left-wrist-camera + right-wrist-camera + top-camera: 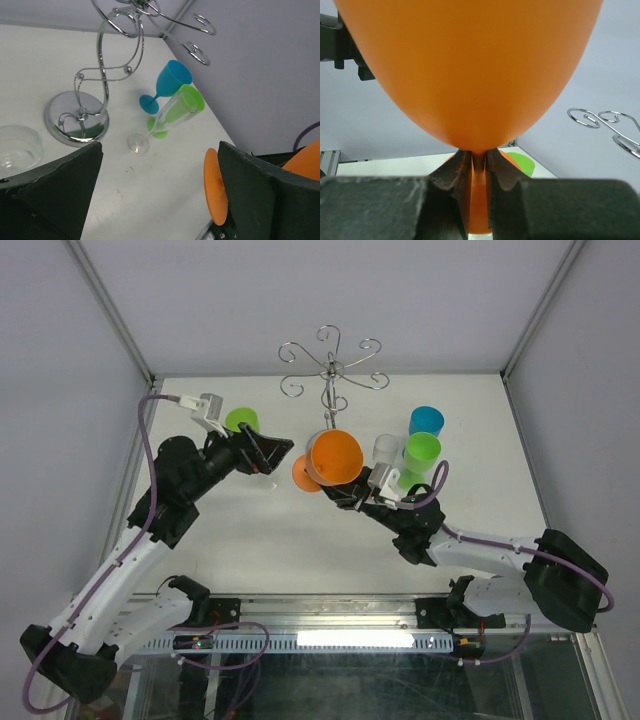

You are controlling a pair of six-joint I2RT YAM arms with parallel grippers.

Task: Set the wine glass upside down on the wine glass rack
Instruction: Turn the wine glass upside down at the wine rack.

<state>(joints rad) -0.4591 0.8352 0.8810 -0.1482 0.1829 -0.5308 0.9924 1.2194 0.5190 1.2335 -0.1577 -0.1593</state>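
My right gripper (pixel 347 489) (pixel 479 165) is shut on the stem of the orange wine glass (pixel 335 457) (pixel 470 65), held just under the bowl. The bowl's mouth faces up toward the top camera, and its foot (pixel 303 473) (pixel 215 187) points toward the left arm. My left gripper (pixel 272 462) (pixel 160 150) stands wide open with nothing between its fingers, and the orange foot sits beside its right finger. The chrome wine glass rack (pixel 330 365) (pixel 76 117) stands behind the orange glass, its scroll arms (pixel 602 120) bare.
To the right of the rack stand a blue glass (pixel 426 421) (pixel 170 82), a green glass (pixel 421 451) (pixel 187 102) and a clear flute (pixel 386 450) (pixel 160 120). Another green glass (pixel 242 421) stands at the back left, behind the left wrist. Walls enclose the table.
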